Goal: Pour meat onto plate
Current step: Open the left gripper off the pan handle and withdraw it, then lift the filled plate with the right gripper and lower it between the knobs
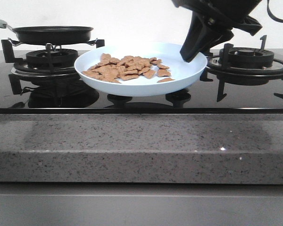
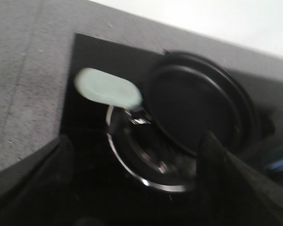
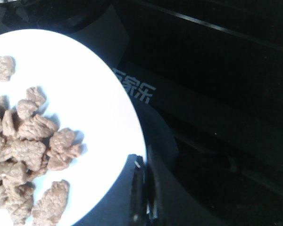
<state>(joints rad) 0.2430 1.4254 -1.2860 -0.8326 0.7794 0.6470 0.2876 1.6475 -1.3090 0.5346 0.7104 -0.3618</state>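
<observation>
from my remote station i see the right gripper (image 1: 191, 55) at the upper right of the front view, its dark fingers angled down and to the left, tips at the right rim of the plate (image 1: 188, 75). in the right wrist view one finger (image 3: 144, 188) lies over the plate edge at the lower centre of the frame; whether the jaws pinch the rim or merely stand at it, i cannot tell.

the left gripper (image 2: 137, 197) shows only in the left wrist view, which is blurred: two dark fingers at the lower left and lower right of the frame stand wide apart with nothing between them.

writing: three pale chinese characters are printed on the black glass hob (image 3: 212, 94) just beside the plate rim, centre of the right wrist view; i cannot read them with certainty. no other label is legible.

the meat (image 1: 125, 68) lies on the plate as one low heap, its long axis running left to right across the left and middle of the dish, with one piece apart near the right front rim. pieces are too many and overlapped to count.

one plate, centre of the front view, between two burners. one black frying pan (image 1: 53, 34) sits on the left burner (image 1: 52, 59), its pale green handle (image 2: 108, 90) pointing left. the right burner (image 1: 247, 59) carries nothing.
</observation>
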